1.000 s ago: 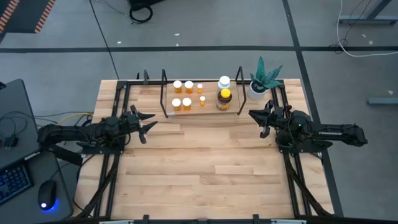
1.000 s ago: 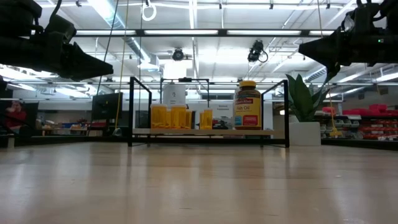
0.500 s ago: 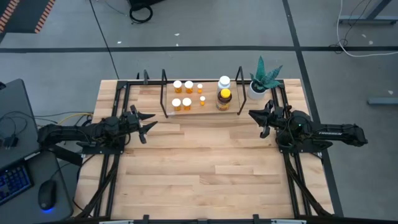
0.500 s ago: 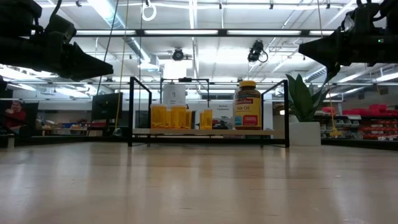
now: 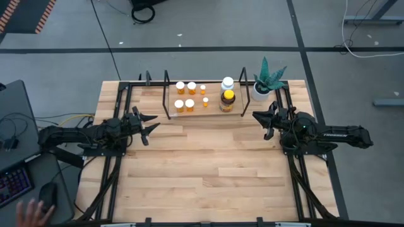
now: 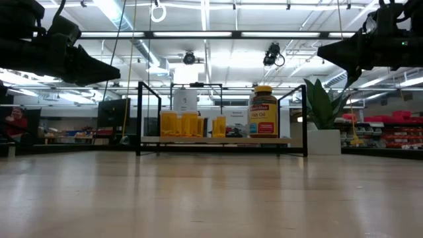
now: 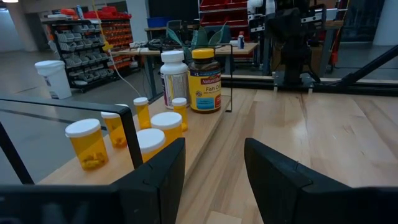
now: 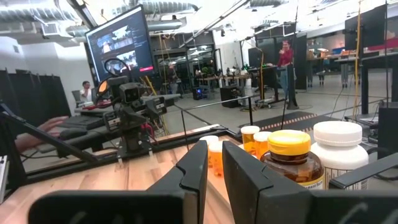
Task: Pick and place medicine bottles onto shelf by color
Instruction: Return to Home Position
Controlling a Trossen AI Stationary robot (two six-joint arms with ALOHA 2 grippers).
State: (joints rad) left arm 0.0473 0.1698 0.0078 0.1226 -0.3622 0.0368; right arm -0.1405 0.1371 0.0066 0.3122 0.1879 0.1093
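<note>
All the medicine bottles stand upright on the shelf [image 5: 214, 108] at the table's far middle. Several small orange ones with white caps [image 5: 184, 96] [image 7: 87, 144] are on its left part. The white bottle [image 5: 227, 82] [image 7: 174, 78] and the amber yellow-capped bottle [image 5: 228, 99] [image 8: 292, 163] are on its right part. My left gripper [image 5: 153, 126] [image 7: 214, 162] hangs open at the table's left, level, short of the shelf. My right gripper [image 5: 257, 123] [image 8: 215, 162] hangs at the table's right, its fingers a narrow gap apart with nothing between them.
A white pot with a green plant [image 5: 261, 88] stands just right of the shelf. Black frame rails [image 5: 117, 170] [image 5: 297, 176] run along both table sides. Bare wood [image 5: 208, 164] stretches in front of the shelf. A person's hand [image 5: 28, 213] rests by a mouse off the table's left.
Both arms and all bottles have kept still. A person's hand has come into view beside the mouse on the desk left of the table.
</note>
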